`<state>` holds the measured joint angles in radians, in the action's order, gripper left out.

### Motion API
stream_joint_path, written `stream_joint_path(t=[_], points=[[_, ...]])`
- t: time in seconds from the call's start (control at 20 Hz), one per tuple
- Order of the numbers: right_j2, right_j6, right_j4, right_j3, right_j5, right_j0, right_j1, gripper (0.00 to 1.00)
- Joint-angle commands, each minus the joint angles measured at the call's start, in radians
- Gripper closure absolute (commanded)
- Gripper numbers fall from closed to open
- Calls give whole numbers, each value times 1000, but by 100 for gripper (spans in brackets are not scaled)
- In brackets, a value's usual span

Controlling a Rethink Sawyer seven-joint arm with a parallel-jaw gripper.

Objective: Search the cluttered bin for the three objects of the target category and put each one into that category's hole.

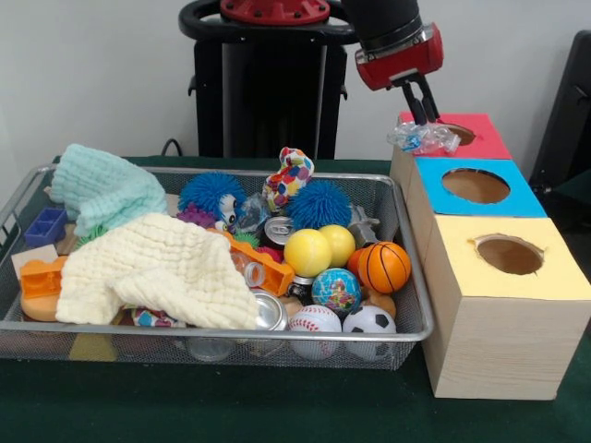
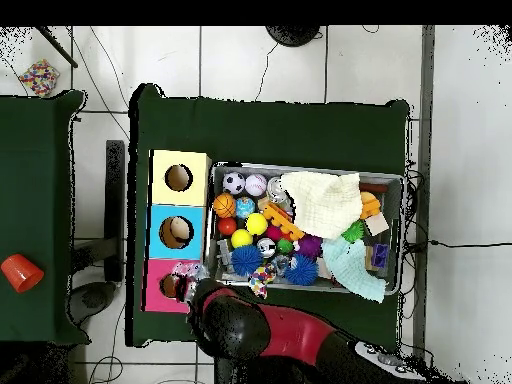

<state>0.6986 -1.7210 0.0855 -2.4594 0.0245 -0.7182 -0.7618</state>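
The silver wire mesh bin (image 1: 212, 334) holds a heap of balls, spiky toys, cans, blocks and two cloths; it also shows in the overhead view (image 2: 300, 168). Three boxes stand beside it: red (image 1: 485, 138), blue (image 1: 522, 201) and yellow (image 1: 554, 272), each with a round hole on top. My gripper (image 1: 425, 120) hangs over the red box's near-left corner, shut on a crumpled clear plastic piece (image 1: 423, 138) that sits at the hole's edge. In the overhead view the plastic (image 2: 186, 270) lies by the red box's hole (image 2: 170, 287), with the arm covering the gripper.
In the bin are a pale yellow cloth (image 1: 152, 268), a mint cloth (image 1: 106, 189), blue spiky balls (image 1: 319, 203), yellow balls (image 1: 307, 251), a basketball (image 1: 383, 266), a globe ball (image 1: 335, 289) and a can (image 1: 270, 311). A red cup (image 2: 21, 271) lies on a side table.
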Motion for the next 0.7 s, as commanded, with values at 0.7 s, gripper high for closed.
stream_joint_path(t=[0.7], points=[[93, -354, 46, 13, 67, 21, -81, 100]])
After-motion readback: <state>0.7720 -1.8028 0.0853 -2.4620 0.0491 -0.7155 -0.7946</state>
